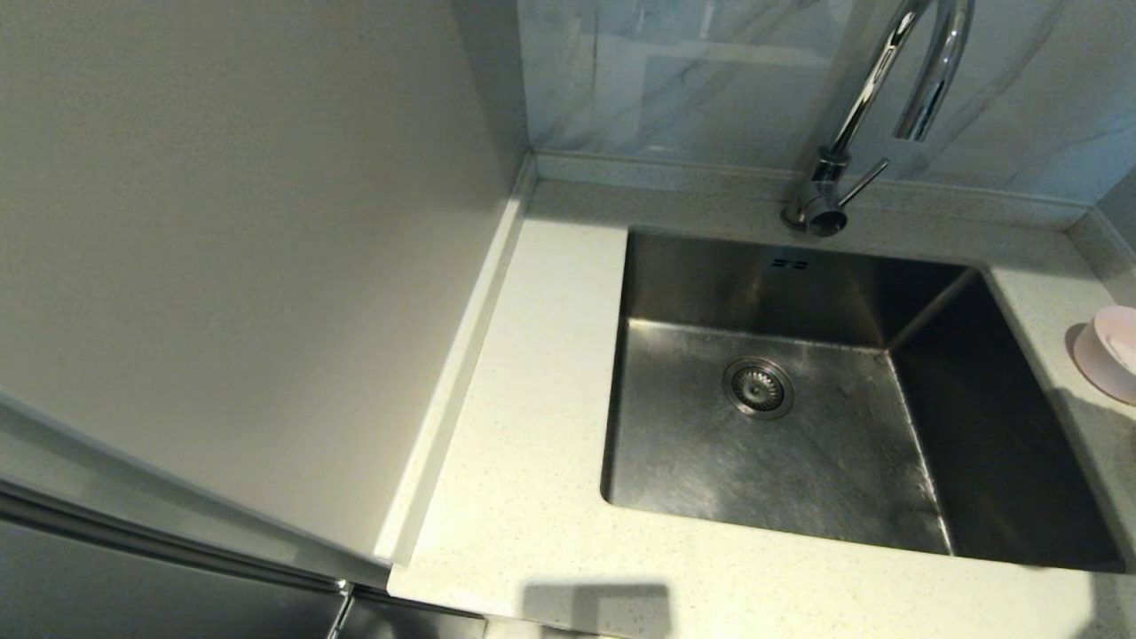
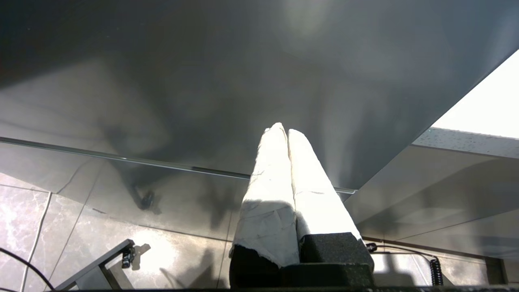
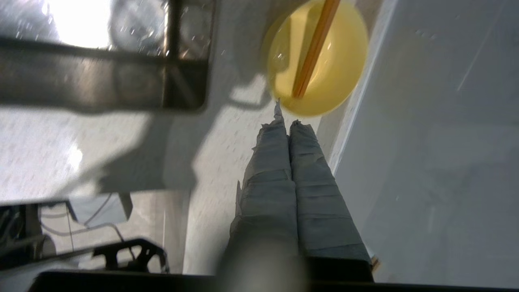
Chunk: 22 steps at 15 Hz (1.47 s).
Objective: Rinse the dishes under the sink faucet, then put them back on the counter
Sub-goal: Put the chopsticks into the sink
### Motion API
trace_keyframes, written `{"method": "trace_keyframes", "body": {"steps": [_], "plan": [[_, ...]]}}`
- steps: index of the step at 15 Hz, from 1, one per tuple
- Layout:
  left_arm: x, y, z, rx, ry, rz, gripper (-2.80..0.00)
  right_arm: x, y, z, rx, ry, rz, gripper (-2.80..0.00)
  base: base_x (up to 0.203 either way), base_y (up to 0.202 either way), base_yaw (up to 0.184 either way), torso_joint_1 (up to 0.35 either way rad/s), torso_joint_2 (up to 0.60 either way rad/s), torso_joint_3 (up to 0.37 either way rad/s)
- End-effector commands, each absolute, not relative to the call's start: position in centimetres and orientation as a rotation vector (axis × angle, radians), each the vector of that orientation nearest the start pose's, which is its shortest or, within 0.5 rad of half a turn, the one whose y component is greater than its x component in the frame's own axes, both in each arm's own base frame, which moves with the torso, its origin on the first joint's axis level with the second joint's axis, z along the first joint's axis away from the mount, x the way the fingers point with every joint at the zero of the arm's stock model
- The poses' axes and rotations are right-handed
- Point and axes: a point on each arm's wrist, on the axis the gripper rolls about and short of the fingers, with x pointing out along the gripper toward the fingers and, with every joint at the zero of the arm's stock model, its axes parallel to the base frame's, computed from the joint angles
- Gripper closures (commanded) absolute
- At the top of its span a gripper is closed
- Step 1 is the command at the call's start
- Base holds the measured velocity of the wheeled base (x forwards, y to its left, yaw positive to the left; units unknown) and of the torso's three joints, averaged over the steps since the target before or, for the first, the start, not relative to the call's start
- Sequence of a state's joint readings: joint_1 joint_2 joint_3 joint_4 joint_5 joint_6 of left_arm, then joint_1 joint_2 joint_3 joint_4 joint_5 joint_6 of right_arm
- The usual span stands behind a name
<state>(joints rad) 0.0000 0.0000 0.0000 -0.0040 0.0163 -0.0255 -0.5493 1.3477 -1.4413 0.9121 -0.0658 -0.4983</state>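
From the head view neither claw shows; the sink (image 1: 799, 399) lies empty with its drain strainer (image 1: 758, 387) bare, the sink faucet (image 1: 852, 124) stands at the back rim with its side lever (image 1: 863, 183) untouched, and the pale pink bowl (image 1: 1109, 353) sits on the tabletop (image 1: 515, 426) at the sink's right edge, half out of frame. Nothing has yet gone under the tap, so the task looks to be at its very start. In the left wrist view the left claw (image 2: 282, 129) has its taped fingers pressed together on nothing, pointing at a dark glossy panel (image 2: 202, 81) well away from the dishes; it appears parked. In the right wrist view the right claw (image 3: 286, 117) is likewise closed and empty, its tips just short of the yellow-green bowl (image 3: 324, 81), which sits directly ahead of them on the speckled tabletop, close beside the raised rim. The wooden chopsticks (image 3: 314, 44) lie slanted inside the bowl, their lower ends near the wall closest to the claw. The step in hand seems to be reaching for this bowl. To do it well, the claw should spread before arriving, then straddle the near wall with one finger inside and one outside, picking a stretch of rim clear of the chopsticks so they are not levered out. A slow, level lift would keep them from sliding.
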Motion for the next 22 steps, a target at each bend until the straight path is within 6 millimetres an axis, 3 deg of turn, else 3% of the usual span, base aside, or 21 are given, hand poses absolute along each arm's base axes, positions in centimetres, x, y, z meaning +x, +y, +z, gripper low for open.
{"method": "trace_keyframes", "body": {"steps": [1,10,14,22], "plan": [[-2.3,0.0,7.6,-0.026,-0.008,0.017,0.00,16.3,-10.7,30.0,-0.233,0.951,-0.365,-2.80,0.000,0.000,0.000,0.000,0.00,0.000],[-2.3,0.0,7.6,-0.026,-0.008,0.017,0.00,20.3,-17.1,26.9,-0.238,0.958,-0.345,-2.80,0.000,0.000,0.000,0.000,0.00,0.000],[-2.3,0.0,7.6,-0.026,-0.008,0.017,0.00,21.5,-18.4,25.5,-0.216,0.995,-0.325,-2.80,0.000,0.000,0.000,0.000,0.00,0.000],[-2.3,0.0,7.6,-0.026,-0.008,0.017,0.00,23.4,-19.8,25.2,-0.206,0.971,-0.285,-2.80,0.000,0.000,0.000,0.000,0.00,0.000]]}}
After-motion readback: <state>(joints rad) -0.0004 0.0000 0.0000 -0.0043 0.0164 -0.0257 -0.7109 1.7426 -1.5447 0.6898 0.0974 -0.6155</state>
